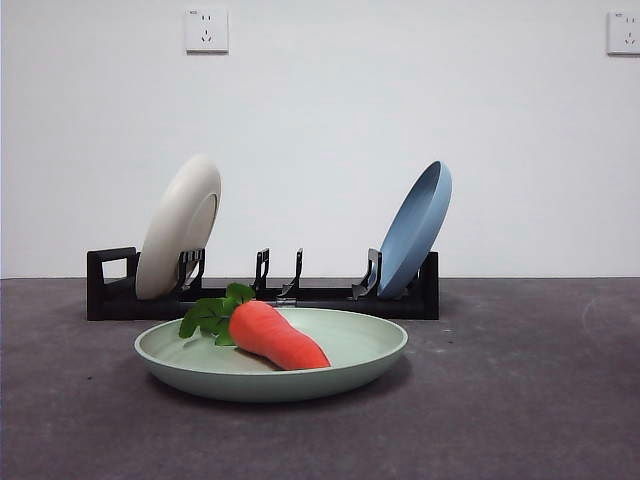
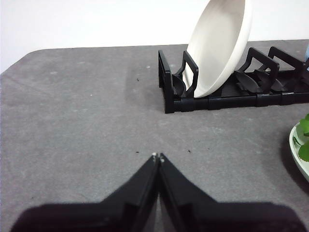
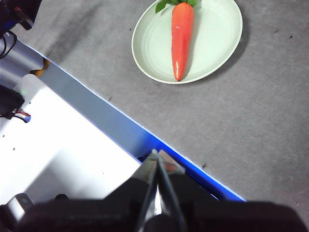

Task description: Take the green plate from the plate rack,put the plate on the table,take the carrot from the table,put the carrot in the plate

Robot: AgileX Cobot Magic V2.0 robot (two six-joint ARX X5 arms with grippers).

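Both grippers are pressed shut w/ nothing between the jaws. Left gripper (image 2: pixel 158 157) hangs over bare dark grey matte table (image 2: pixel 82 121), tips meeting at a point, well apart from the rack. Right gripper (image 3: pixel 157 155) sits above the table's blue-edged border, jaws likewise closed & empty, w/ the plate some way off across the grey surface.

Front view, left to right: long low black plate rack (image 1: pixel 300 298) stands at the back of the table, loop handle at its left end. Just inside that end, a cream-white round plate (image 1: pixel 180 225) leans in a slot, tilted to the right. Middle slots: only upright prongs. At the right end, a blue round plate (image 1: pixel 417 228) leans in its slot, also tilted right.

Nearer the camera, approx centre, the pale sage-green round shallow plate (image 1: pixel 350 362) lies flat on the table, apart from the rack. Orange-red tapered toy carrot (image 1: pixel 275 336) lies inside it, dark green leaf tuft at the left side, tip pointing right & toward the camera. Carrot fits within the rim.

Behind: white wall w/ two sockets, one (image 1: pixel 206 30) upper left, one (image 1: pixel 623 32) upper right.
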